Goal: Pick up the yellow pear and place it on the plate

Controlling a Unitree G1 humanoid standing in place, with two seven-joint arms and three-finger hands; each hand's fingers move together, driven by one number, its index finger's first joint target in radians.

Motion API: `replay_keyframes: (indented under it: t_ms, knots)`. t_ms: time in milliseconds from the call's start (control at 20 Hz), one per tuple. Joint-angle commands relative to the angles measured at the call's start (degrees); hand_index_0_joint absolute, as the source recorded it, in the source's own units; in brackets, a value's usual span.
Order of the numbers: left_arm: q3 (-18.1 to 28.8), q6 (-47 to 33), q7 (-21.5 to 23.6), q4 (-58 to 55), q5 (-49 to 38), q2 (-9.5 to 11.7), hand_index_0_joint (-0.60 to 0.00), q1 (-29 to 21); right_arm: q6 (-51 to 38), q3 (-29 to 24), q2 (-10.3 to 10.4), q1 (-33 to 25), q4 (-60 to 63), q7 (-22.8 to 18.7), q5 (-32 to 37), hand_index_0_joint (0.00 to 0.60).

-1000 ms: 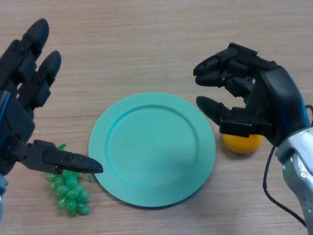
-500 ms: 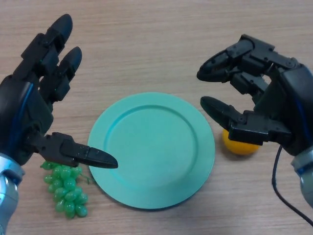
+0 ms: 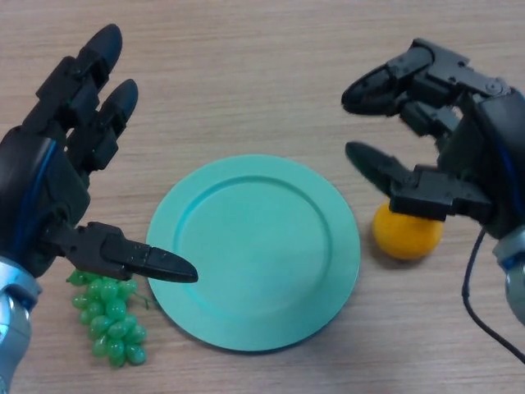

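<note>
The plate (image 3: 254, 250) is set at the middle of the counter (image 3: 246, 74). The pear (image 3: 407, 234) is placed just right of the plate, partly covered by the right hand (image 3: 459, 176). The grapes (image 3: 111, 316) are found at the plate's left edge, beneath the left hand (image 3: 49, 197).

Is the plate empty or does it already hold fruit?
Empty. The teal plate shows bare surface; the yellow fruit lies on the table beside its right rim.
</note>
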Motion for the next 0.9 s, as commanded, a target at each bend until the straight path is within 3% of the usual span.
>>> replay_keyframes:
  t_ms: [50, 150, 500, 600, 650, 700, 750, 900]
  knots:
    - [2.5, -5.9, 0.9, -2.9, -2.2, 1.7, 0.000, -1.5, -11.4, -2.9, -1.1, -2.9, -2.9, 0.9, -1.0, 0.600]
    - [1.7, -5.7, 1.4, -2.9, -1.5, 1.6, 0.000, -2.0, -14.5, -2.9, -1.5, -3.2, -0.8, 1.1, -4.8, 0.600]
    - [2.6, -7.3, 1.1, -4.8, -1.7, 0.7, 0.000, 0.4, -15.9, -2.6, -1.0, -4.0, -1.5, 0.8, -6.6, 0.600]
    - [2.8, -7.5, 1.9, -4.9, -2.1, 0.3, 0.000, 1.0, -21.2, -2.2, -0.4, -5.9, -0.5, -1.1, -7.3, 0.600]
    - [2.0, -8.1, 2.5, -5.1, -1.3, 0.0, 0.000, 1.3, -29.1, -1.6, -0.6, -7.2, 2.0, -1.8, -10.6, 0.600]
    - [1.8, -7.4, 2.3, -6.0, -1.1, 0.1, 0.000, 1.6, -31.5, -2.0, 0.1, -7.3, 1.7, -2.5, -9.0, 0.600]
    - [2.0, -5.8, 2.0, -7.3, -1.6, 0.2, 0.000, 1.8, -37.6, -2.5, 0.0, -9.6, 4.3, -5.4, -13.8, 0.600]
    - [1.1, -5.6, 1.0, -8.7, 0.2, -0.1, 0.000, 3.4, -43.5, -3.8, -1.0, -12.0, 8.1, -10.9, -21.1, 0.600]
